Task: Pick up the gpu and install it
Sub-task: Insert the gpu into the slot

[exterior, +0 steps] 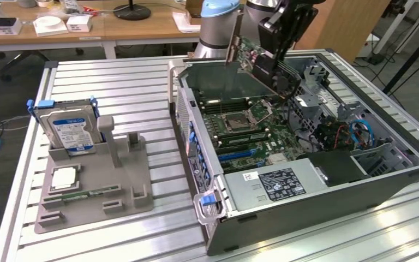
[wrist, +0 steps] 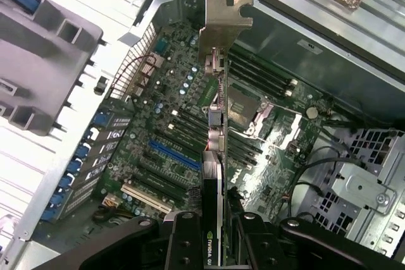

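Gripper narrow, clamped on the gpu: thin green circuit card with black cooler block and silver metal end bracket. Card sticks straight out from the gripper, long axis running away from it, bracket at the far end. Held tilted in the air above the open grey computer case. Blue expansion slot on the green motherboard sits below the gripper, off to one side of the card edge. Looks not yet lined up.

gpu: green, black | hard drive: blue label | holder: grey
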Robot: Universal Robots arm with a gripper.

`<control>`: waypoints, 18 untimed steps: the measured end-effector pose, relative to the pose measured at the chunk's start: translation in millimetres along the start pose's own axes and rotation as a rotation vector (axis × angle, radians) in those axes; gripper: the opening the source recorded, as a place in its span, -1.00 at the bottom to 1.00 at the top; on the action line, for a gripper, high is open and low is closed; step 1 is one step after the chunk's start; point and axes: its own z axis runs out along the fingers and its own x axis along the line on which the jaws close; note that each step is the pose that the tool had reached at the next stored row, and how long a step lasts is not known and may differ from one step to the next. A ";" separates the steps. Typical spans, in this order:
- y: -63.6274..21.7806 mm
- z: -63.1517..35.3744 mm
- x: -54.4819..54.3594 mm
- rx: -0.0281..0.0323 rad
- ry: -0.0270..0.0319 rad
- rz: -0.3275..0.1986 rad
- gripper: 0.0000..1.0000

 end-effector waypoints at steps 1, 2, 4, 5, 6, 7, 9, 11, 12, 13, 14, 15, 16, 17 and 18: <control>0.0 0.0 0.0 -0.0002 0.0005 -0.006 -0.48; 0.0 0.0 0.0 -0.0005 0.0010 -0.012 -0.48; 0.0 0.0 0.0 -0.0010 0.0019 -0.025 -0.48; 0.0 0.0 0.0 -0.0013 0.0025 -0.031 -0.48; 0.0 0.0 0.0 -0.0015 0.0029 -0.038 -0.48; 0.0 0.0 0.0 -0.0018 0.0034 -0.044 -0.48; 0.0 0.0 0.0 -0.0024 0.0043 -0.056 -0.48; 0.0 0.0 0.0 -0.0029 0.0053 -0.070 -0.48; 0.0 0.0 0.0 -0.0031 0.0059 -0.076 -0.48; 0.0 0.0 0.0 -0.0034 0.0063 -0.082 -0.48; 0.0 0.0 0.0 -0.0036 0.0068 -0.088 -0.48; 0.0 0.0 0.0 -0.0039 0.0073 -0.094 -0.48; 0.0 0.0 0.0 -0.0041 0.0078 -0.100 -0.48; 0.0 0.0 0.0 -0.0044 0.0082 -0.107 -0.48; 0.0 0.0 0.0 -0.0047 0.0087 -0.113 -0.48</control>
